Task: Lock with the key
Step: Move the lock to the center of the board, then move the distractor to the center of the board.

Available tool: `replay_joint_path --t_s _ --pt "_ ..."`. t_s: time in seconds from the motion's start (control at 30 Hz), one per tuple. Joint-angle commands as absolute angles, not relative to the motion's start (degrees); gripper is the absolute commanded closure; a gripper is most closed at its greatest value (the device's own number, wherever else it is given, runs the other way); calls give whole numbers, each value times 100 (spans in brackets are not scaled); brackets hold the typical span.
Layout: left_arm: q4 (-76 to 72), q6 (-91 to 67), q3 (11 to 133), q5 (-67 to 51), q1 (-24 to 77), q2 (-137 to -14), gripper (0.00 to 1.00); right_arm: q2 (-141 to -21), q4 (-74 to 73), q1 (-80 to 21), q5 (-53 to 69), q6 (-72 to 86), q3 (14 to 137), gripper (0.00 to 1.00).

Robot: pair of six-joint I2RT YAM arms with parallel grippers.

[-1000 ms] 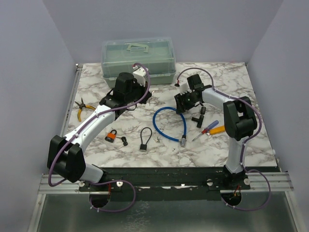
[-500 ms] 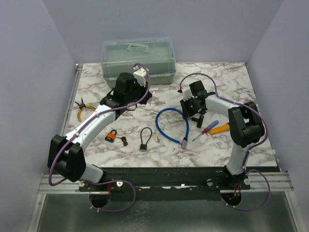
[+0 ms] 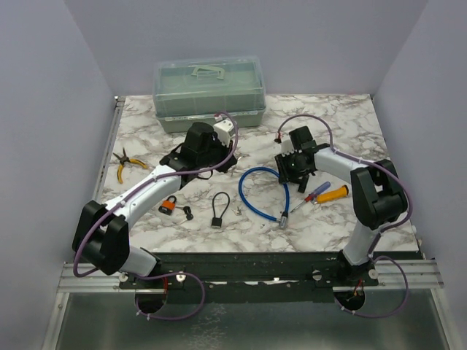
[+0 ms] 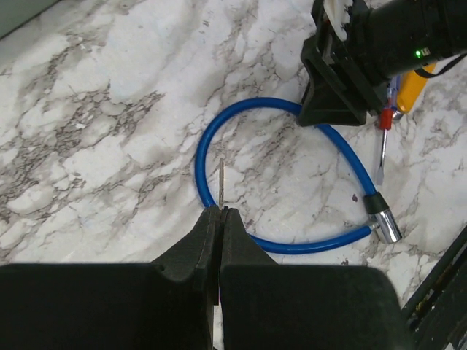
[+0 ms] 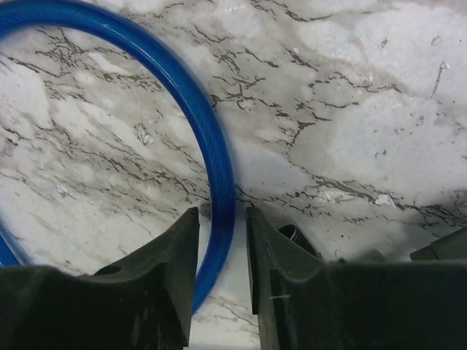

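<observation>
Two grippers matter here: the left gripper is pinched fully closed on a thin key, its blade poking out over the marble table, while the right gripper is open around the blue cable lock mid-loop. The lock's metal end lies loose on the marble, well apart from that gripper. It may swing aside, or the key may twist in the pinch, when the two are pressed together.
</observation>
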State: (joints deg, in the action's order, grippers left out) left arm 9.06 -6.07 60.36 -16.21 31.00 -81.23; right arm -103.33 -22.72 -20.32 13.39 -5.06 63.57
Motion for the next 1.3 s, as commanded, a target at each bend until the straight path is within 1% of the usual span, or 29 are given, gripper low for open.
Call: replay_joint_path --t_s 0.0,0.13,0.33,0.5,0.63,0.67,0.77,0.83,0.9,1.0,1.13,1.27 --pt "730 -343 5922 -2104 3319 -8206 100 -10094 -2496 -2074 1087 -104 6447 58" --pt "721 -30 5810 -2449 3647 -8196 100 -9942 -2587 -2052 1200 -13 6831 46" --pt "694 473 5746 -2910 4069 -8307 100 -9659 -2682 -1797 1499 280 7349 39" --pt "465 773 5897 -2982 4588 -8546 100 -9404 -2800 -1277 1952 286 7558 37" --pt "156 888 6271 -3196 4969 -9056 100 -9281 -2913 -694 2373 409 7619 37" --pt "83 939 6373 -3292 5106 -9198 100 -9255 -2924 -547 2479 453 7620 35" --pt "27 1114 6814 -3431 5402 -9700 100 -9179 -3175 -117 2930 308 7694 35" --pt "26 1079 7045 -3586 5457 -9916 100 -9109 -3564 136 3145 -134 7738 37" --pt "26 1013 7129 -3687 5449 -9972 100 -8936 -4082 409 3622 -959 7637 38" --pt "-246 918 6933 -3765 5388 -9846 100 -8564 -4953 693 4110 -2659 7153 39" --pt "-348 782 6670 -3723 5335 -9650 100 -8200 -5556 747 3528 -4254 6388 46" --pt "-380 712 6584 -3608 5335 -9588 100 -8242 -5828 746 2954 -4685 6032 45"
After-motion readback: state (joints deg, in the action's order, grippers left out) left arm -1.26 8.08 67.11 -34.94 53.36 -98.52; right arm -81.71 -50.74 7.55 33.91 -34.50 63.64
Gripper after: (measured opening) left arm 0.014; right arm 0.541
